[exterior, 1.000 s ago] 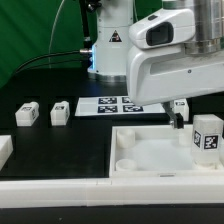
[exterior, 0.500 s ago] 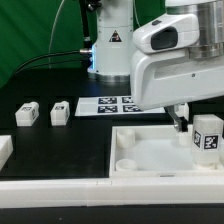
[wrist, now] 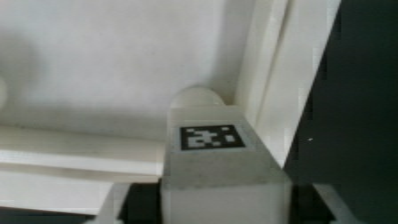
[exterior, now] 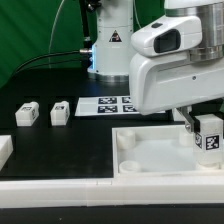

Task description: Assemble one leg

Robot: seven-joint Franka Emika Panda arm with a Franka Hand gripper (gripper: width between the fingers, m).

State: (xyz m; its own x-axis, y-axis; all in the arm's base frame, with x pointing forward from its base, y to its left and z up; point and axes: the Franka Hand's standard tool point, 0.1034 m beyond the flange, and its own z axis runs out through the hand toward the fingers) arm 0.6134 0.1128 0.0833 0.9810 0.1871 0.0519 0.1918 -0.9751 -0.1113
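My gripper [exterior: 203, 138] is shut on a white leg [exterior: 208, 140] with a black-and-white tag and holds it upright over the right end of the large white tray-like piece [exterior: 150, 152]. In the wrist view the leg [wrist: 217, 150] sits between my fingers, its rounded tip pointing at the tray's corner by the raised rim [wrist: 267, 70]. Two more legs [exterior: 27, 114] [exterior: 60, 112] lie on the black table at the exterior view's left.
The marker board [exterior: 105, 104] lies behind the tray, partly hidden by my arm. A white part [exterior: 4, 150] sits at the left edge. A white bar [exterior: 60, 196] runs along the table's front. The robot base [exterior: 108, 45] stands at the back.
My gripper has closed on the leg, which already stood at the tray's right corner.
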